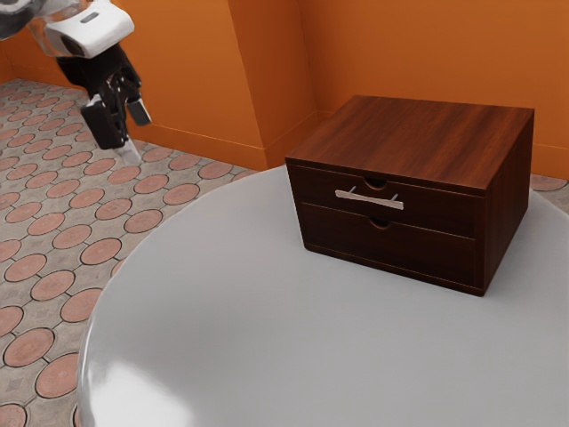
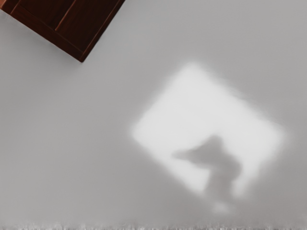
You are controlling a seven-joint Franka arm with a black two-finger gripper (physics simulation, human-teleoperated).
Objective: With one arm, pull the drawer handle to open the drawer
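Drawer handle point(image 1: 369, 199), a pale metal bar, sits on the upper drawer point(image 1: 436, 206) of a dark wooden cabinet point(image 1: 418, 133) that stands on the far side of a round grey table point(image 1: 267, 338), toward the exterior view's right. Both the upper drawer and the lower drawer point(image 1: 400, 247) lie flush with the cabinet's face, so the opening has not begun. The black gripper point(image 1: 129, 132) hangs high at the exterior view's upper left, out over the tiled floor point(image 1: 53, 213) and well apart from the handle, its fingers parted and holding nothing. The whole reach, the grasp and the pull appear to be left to do. From the wrist, one corner of the cabinet point(image 2: 67, 24) shows beyond a bare stretch of tabletop, where the hand's shadow point(image 2: 216, 163) falls across a bright patch. Open table lies in front of the drawer face, giving room for the approach and for the drawer to slide out. The orange wall point(image 1: 427, 44) stands close behind the cabinet, and the table's curved rim is the nearest edge under the arm's likely path.
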